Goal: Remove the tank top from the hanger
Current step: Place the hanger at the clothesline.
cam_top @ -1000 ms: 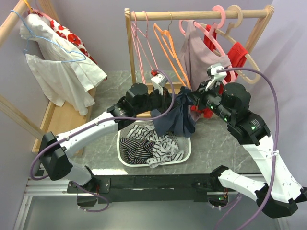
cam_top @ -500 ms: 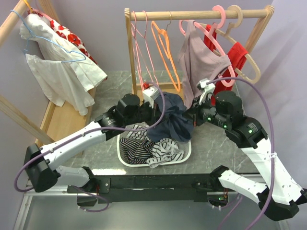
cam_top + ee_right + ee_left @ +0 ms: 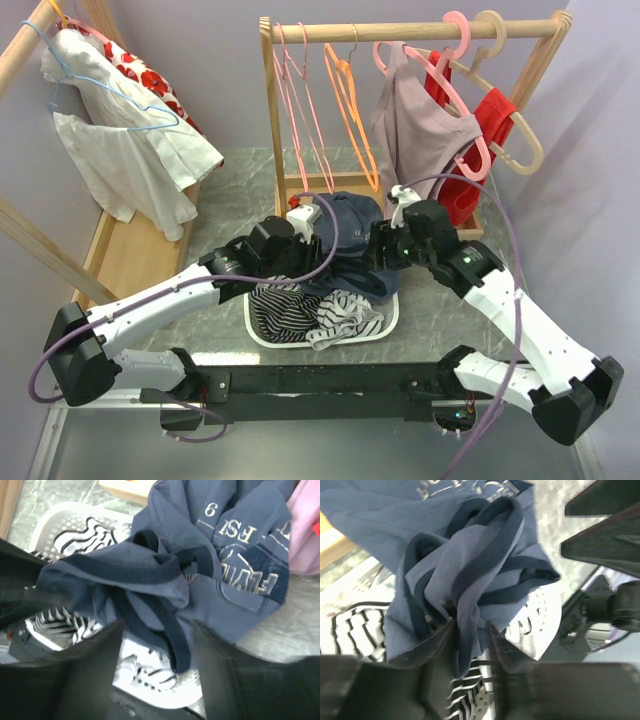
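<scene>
Starting at the left gripper [image 3: 470, 632]: jaws a little apart with a fold of the navy tank top [image 3: 470, 565] between them; pinched or merely resting there, impossible to tell. Then the right gripper [image 3: 157, 630]: jaws standing wide, a dark-hemmed strap hanging loose in the gap, nothing clamped. Both low over the far end of the basket [image 3: 290, 345], one reaching in from the left, the other from the right, nearly meeting.

Tank top itself: bunched in a heap between the two, on no hanger, lying partly in the basket and partly over its far rim, the printed part spilling onto the table [image 3: 440, 310] beyond. Judged not yet done, with taking a new hold and lifting still left.

To finish well:
- Close the jaws on the cloth before lifting, to avoid dragging a hem up with a finger.
- Keep each arm to its own side, never across the heap.
- Mind the strap looped between the right fingers, a likely snag.
- Keep clear of the wooden rail [image 3: 400, 31] at the far side and whatever hangs from it.

Basket: white, perforated, set on the grey table at the near middle. Inside: black-and-white striped clothing [image 3: 345, 315] crumpled across the near part, the navy heap atop the far part.
</scene>
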Controlling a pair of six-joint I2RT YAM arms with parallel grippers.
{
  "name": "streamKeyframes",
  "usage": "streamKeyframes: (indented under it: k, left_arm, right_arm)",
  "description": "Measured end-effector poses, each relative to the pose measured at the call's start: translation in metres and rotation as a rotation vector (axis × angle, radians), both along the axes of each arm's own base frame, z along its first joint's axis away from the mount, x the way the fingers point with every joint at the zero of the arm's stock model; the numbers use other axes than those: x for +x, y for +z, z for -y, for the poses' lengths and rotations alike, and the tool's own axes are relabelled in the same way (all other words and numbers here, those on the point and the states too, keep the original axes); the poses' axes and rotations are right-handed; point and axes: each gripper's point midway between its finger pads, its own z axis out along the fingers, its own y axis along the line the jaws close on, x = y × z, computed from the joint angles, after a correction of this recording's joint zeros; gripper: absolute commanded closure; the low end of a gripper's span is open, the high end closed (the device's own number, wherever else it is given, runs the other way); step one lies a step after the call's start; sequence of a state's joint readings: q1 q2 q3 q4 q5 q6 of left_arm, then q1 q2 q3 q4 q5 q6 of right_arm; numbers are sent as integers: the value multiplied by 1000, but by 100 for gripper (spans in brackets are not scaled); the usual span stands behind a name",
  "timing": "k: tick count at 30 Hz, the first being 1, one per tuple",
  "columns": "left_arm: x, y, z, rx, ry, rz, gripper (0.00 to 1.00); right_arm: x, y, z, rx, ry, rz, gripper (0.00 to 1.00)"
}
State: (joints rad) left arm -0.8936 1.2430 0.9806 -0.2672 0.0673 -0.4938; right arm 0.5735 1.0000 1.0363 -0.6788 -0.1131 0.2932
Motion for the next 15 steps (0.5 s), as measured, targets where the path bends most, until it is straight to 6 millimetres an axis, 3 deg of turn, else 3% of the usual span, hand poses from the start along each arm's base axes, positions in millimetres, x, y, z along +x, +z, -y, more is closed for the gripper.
streamKeyframes:
  k: [3,9,12,15]
  left_arm:
    - [1,-6,-4,18,21,-8,27]
    - [-2,-11,-22,49,77,-17,18]
    - [-3,2,-37,36,125,17,10]
    - [-5,31,-55,-22,180,81,9]
  right_arm:
    - [11,-12,-4,-4,-33,-17,20]
    - [38,-27,-3,-29,-125,1,15]
    - [50,-44,-2,-58,-166,-37,14]
    - [57,-65,-5,-84,-177,-87,13]
